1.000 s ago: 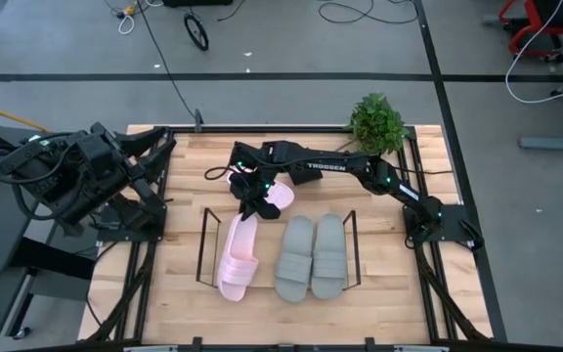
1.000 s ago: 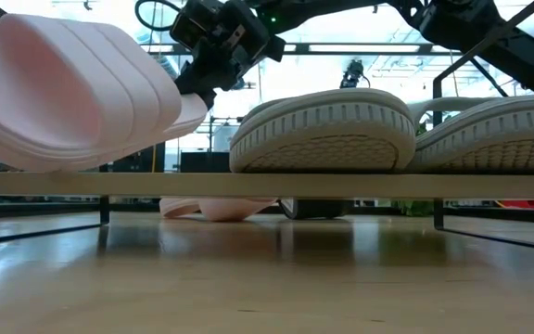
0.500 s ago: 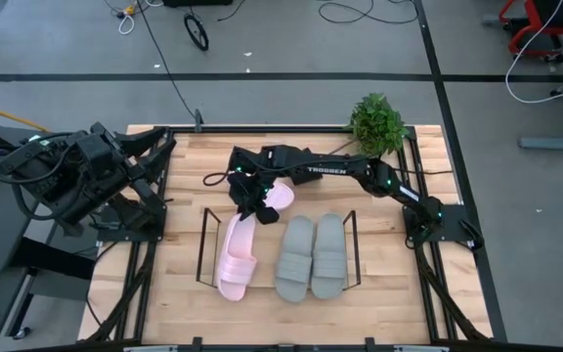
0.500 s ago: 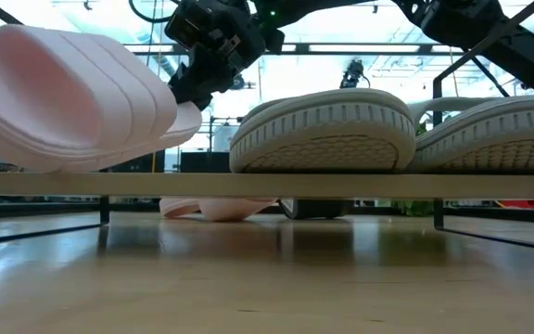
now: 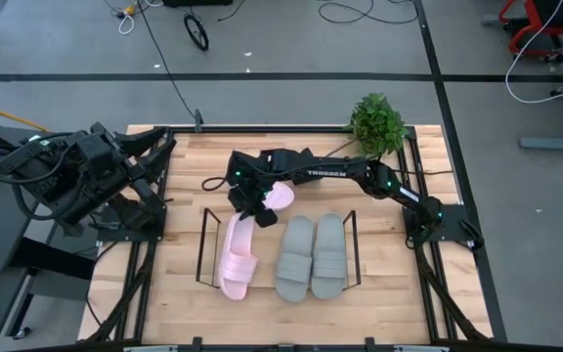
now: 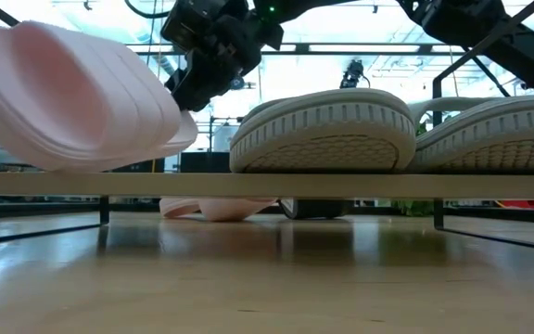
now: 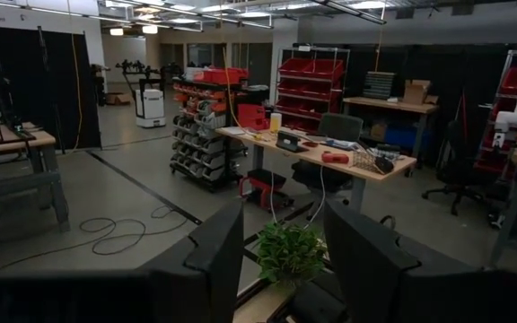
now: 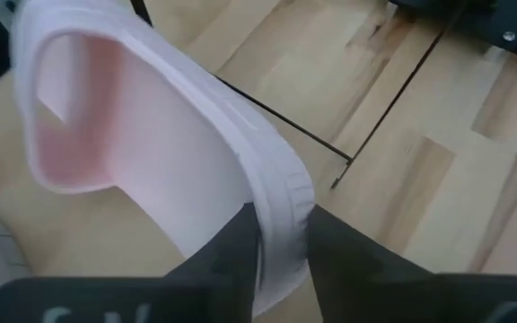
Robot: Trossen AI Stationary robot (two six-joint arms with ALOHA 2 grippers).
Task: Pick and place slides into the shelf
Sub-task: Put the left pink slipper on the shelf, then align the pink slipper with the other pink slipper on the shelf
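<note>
Reaching from the table's 3 o'clock side toward its centre, right gripper (image 5: 249, 207) letting go of the heel edge of a pale pink slide (image 5: 238, 256), dark fingers (image 8: 233, 247) either side of the sandal's rim, opening. Lying lengthwise in the shelf (image 5: 204, 244) at its 9 o'clock end, toe pointing to 6 o'clock, heel end lifted slightly in the low view. Next to it toward 3 o'clock, two grey slides (image 5: 312, 256) side by side on the same wire frame, soles up off the wood. Second pink slide (image 5: 277, 198) loose on the table (image 5: 184, 166) just beyond the shelf at 12 o'clock, beside the gripper. Left gripper (image 7: 281, 260) parked off the table's 9 o'clock edge, fingers apart, holding nothing. Green plant (image 5: 376, 123) at the 1 o'clock corner
</note>
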